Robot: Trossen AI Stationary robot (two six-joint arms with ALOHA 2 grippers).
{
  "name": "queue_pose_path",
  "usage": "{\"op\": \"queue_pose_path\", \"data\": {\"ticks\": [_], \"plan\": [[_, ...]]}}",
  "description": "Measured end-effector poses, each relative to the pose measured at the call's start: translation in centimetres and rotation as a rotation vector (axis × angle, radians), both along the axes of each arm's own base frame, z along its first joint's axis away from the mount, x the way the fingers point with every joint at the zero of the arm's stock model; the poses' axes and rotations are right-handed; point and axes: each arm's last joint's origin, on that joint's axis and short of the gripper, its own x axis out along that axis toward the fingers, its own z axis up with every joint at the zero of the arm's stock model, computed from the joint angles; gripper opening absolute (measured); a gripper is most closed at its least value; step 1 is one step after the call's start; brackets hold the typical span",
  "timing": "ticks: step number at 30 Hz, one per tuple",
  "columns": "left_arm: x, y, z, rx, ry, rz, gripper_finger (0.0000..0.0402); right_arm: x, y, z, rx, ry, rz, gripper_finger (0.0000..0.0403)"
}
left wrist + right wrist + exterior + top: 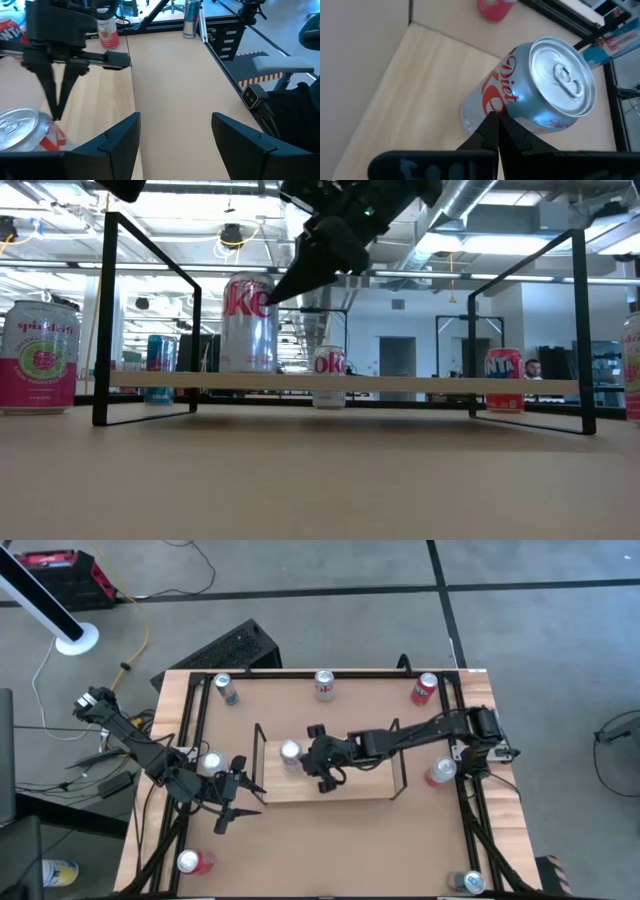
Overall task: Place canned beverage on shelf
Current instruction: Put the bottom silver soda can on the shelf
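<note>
Your right gripper, fingers pressed together and empty, hangs beside the Diet Coke can standing on the shelf; the left gripper, fingers spread, waits near the shelf's end.

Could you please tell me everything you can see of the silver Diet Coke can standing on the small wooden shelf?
The Diet Coke can is silver aluminium with red lettering and an unopened pull-tab lid. It stands upright on the light-wood shelf, near its left end, alone on the board. The right pincer, shut, hangs close beside its upper part; whether it touches the can cannot be told. No dents show.
</note>
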Motion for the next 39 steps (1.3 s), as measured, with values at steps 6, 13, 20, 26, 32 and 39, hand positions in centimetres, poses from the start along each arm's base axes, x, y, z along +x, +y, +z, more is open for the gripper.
{"op": "queue_pose_path", "data": {"ticks": [6,13,20,26,32,39], "plan": [[0.0,0.0,0.0,0.001,-0.001,0.003,0.0228,0.5,-1.1,0.6,0.002,-0.08,-0.027,0.0024],[0.0,0.0,0.0,0.001,-0.001,0.003,0.0228,0.4,-1.6,0.4,0.004,-0.055,-0.045,0.0024],[0.0,0.0,0.0,0.001,-0.001,0.003,0.0228,0.4,0.0,0.5,0.0,-0.068,-0.004,0.0024],[0.0,0.0,0.0,0.001,-0.002,0.004,0.0228,0.6,-0.8,0.8,-0.03,-0.097,-0.001,0.0024],[0.0,0.0,0.0,0.001,-0.002,0.004,0.0228,0.6,-2.3,0.8,-0.019,-0.095,-0.046,0.0024],[0.0,0.0,0.0,0.001,-0.001,0.003,0.0228,0.6,-2.3,0.7,-0.016,-0.089,-0.048,0.0024]]}}
